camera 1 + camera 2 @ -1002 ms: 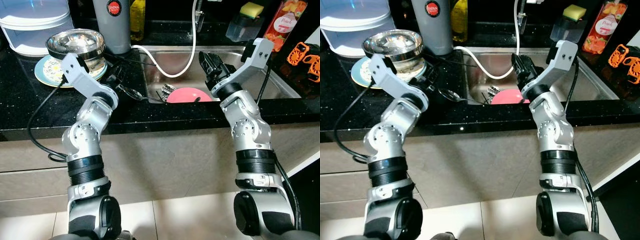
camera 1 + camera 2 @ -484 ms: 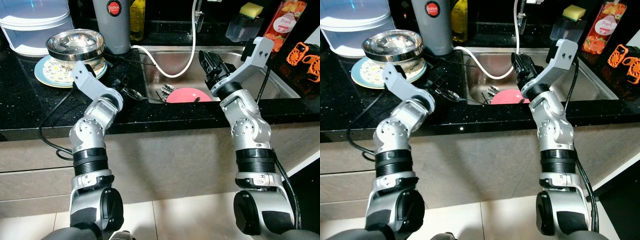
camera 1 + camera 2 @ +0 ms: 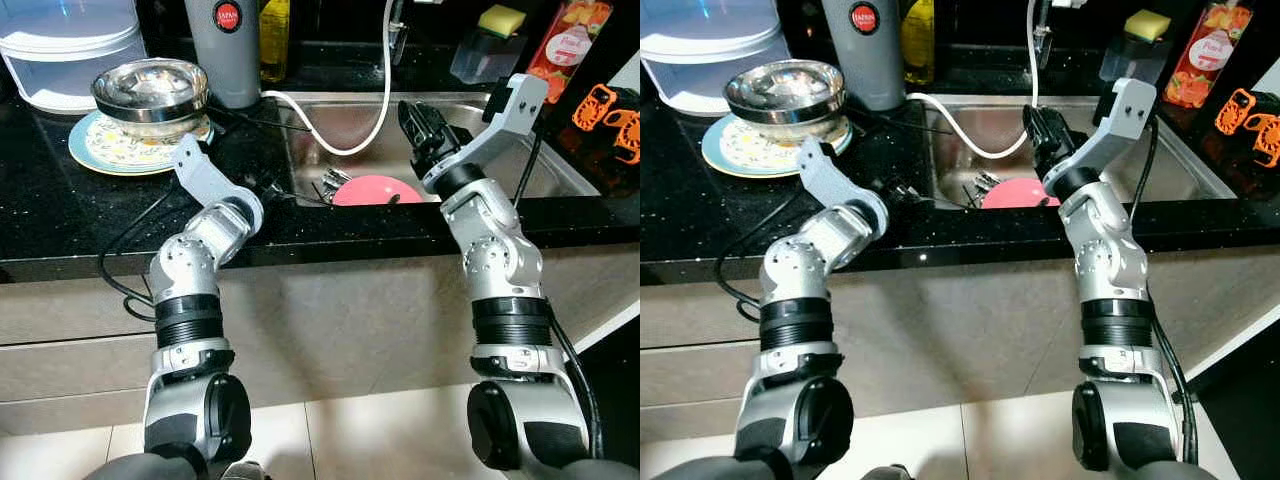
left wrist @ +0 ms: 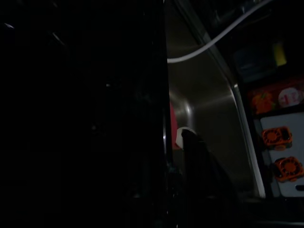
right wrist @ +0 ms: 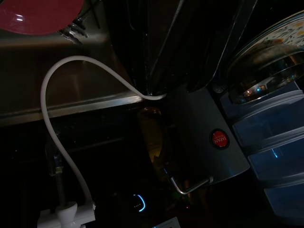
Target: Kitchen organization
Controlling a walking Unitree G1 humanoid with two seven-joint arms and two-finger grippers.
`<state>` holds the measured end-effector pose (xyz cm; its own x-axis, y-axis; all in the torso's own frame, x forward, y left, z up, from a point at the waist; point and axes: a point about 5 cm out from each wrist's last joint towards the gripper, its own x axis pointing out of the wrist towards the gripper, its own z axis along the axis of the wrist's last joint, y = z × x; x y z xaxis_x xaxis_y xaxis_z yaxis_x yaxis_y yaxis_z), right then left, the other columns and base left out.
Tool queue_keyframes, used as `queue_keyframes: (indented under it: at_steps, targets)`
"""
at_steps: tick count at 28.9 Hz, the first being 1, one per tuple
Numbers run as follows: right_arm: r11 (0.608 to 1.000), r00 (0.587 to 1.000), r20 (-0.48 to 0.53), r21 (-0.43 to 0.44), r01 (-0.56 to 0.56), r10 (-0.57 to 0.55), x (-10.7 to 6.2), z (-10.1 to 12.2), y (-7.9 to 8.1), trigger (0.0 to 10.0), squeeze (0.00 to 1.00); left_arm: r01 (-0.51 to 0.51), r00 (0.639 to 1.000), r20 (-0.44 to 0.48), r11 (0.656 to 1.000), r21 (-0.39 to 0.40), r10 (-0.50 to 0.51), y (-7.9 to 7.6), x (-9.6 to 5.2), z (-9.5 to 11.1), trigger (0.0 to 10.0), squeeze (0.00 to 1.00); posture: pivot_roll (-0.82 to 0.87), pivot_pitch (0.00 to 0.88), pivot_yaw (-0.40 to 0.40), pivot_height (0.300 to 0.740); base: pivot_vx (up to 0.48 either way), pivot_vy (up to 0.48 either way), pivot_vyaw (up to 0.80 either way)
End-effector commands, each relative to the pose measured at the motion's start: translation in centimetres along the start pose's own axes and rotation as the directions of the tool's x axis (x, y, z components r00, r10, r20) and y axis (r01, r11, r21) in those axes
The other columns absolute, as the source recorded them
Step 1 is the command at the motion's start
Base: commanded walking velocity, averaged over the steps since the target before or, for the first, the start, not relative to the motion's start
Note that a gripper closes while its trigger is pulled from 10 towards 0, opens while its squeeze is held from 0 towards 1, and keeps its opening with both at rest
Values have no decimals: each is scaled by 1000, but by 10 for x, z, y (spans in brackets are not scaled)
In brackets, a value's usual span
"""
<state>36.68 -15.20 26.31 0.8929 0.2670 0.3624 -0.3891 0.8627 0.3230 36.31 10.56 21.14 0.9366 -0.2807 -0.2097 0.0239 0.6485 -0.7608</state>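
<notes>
I judge we're at the reach: my left tool (image 3: 268, 187), grip state unclear, sits at the worktop (image 3: 60, 205) edge by the sink (image 3: 545, 165); right tool (image 3: 420, 125), fingers together and empty, hangs over it. Next: left tool takes the spoon by the sink.

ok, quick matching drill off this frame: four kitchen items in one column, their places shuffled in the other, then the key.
Items
1. steel bowl
2. pink plate
3. yellow sponge
4. grey flask

Places
A. down in the sink basin, beside the cutlery
B. on the clear container behind the sink
C. on the patterned plate, left counter
D. upright on the counter behind the bowl, red logo facing out

Pairs: 1-C, 2-A, 3-B, 4-D
</notes>
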Motion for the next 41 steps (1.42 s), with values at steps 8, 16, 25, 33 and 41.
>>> queue_keyframes:
  at_steps: [8,16,25,33,41]
  targets:
    - [1000,1000,13,-4,10,-10,1,3,-3,10000,0,151,986,87,984,-96,-143,-15,-7,10,10000,0,188,18,-48,740,0,0,0]
    - [1000,1000,12,-7,4,-4,1,3,-2,10000,0,223,944,273,969,-107,-187,-20,-19,43,10000,0,187,8,-54,740,0,0,0]
    - [986,995,-33,141,-91,97,1,-7,15,10000,0,369,887,308,929,-31,-343,-42,-30,59,10000,0,182,0,-55,740,0,0,0]
    - [739,994,-11,670,-75,111,-2,-23,29,10000,0,581,761,309,811,67,-570,-68,-51,61,10000,0,176,0,-52,740,0,0,0]
    - [692,991,30,713,-111,127,0,-16,31,10000,0,627,725,306,775,81,-617,-72,-56,61,10000,0,174,0,-56,740,0,0,0]
